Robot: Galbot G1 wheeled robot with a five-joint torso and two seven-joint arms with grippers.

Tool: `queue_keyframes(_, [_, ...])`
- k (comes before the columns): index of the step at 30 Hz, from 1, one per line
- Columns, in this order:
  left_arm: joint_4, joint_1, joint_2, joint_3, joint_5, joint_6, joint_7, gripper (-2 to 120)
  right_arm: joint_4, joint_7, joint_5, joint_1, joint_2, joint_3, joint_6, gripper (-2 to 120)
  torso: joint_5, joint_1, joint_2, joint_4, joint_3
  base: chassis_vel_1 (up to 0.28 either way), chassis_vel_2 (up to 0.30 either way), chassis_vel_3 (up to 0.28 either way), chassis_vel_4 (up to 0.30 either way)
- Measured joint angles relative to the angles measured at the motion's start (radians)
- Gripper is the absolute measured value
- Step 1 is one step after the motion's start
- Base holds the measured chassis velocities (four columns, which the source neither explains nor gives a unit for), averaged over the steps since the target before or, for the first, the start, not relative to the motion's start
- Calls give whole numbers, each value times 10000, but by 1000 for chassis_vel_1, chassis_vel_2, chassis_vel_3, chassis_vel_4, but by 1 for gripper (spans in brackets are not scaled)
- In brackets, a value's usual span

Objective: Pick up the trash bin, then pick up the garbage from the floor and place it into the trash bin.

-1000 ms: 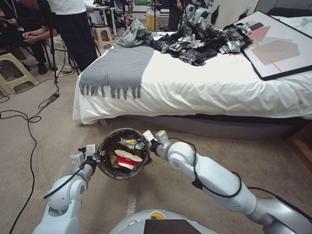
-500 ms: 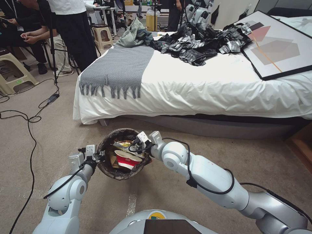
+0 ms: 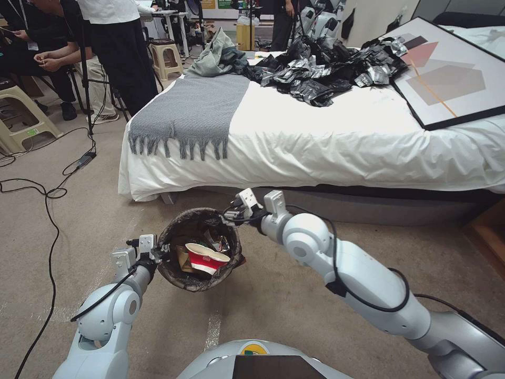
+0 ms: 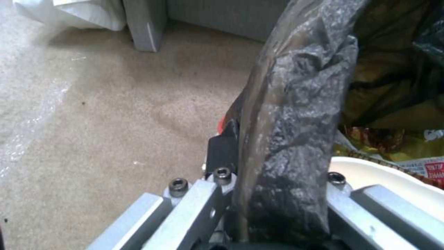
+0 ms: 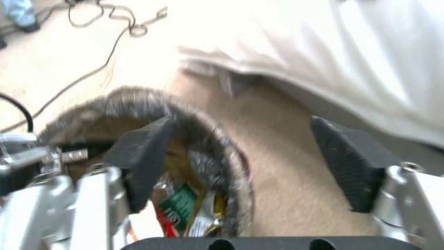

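The right gripper (image 3: 231, 212) has just come up and back out of the trash bin (image 3: 200, 248). A moment ago it was down inside the mouth, over the wrappers; now it sits at the far rim, on the side toward the bed (image 3: 326, 142), and its fingers (image 5: 143, 152) are spread wide with nothing between them. So whatever it carried has been let go. A yellow-brown snack wrapper (image 3: 218, 243) now lies lower in the bin, beside the red-and-white paper cup (image 3: 206, 258), where before it sat higher, right under the gripper.

The left gripper (image 3: 157, 253) has not shifted. It holds the bin off the carpet by the near-left rim, its fingers (image 4: 194, 205) closed on the rim, with the dark bag liner (image 4: 296, 139) pinched between them.

My reading is that this piece of garbage is delivered and the right arm is free again. The stretch of floor (image 3: 294, 295) around the robot looks bare of litter from where I stand, apart from the cables (image 3: 47, 195) off to the left, so either little is left or the rest lies elsewhere in the room.
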Motion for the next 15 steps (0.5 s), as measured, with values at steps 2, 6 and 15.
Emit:
queue_keyframes(2, [-33, 6, -11, 3, 7, 0, 4, 0, 439, 179, 23, -147, -264, 421, 210, 88, 0, 0, 0, 2, 0, 0, 0, 0, 0])
queue_keyframes(6, [-96, 44, 9, -34, 60, 0, 79, 0, 775, 228, -1240, -964, -491, 1651, 750, 99, 0, 0, 0, 5, 0, 0, 0, 0, 0])
queue_keyframes(15, [-230, 65, 49, -3, 163, 0, 108, 0, 346, -94, -3974, -4325, -181, 5278, 2758, 100, -1, 0, 1, 0, 0, 0, 0, 0, 0])
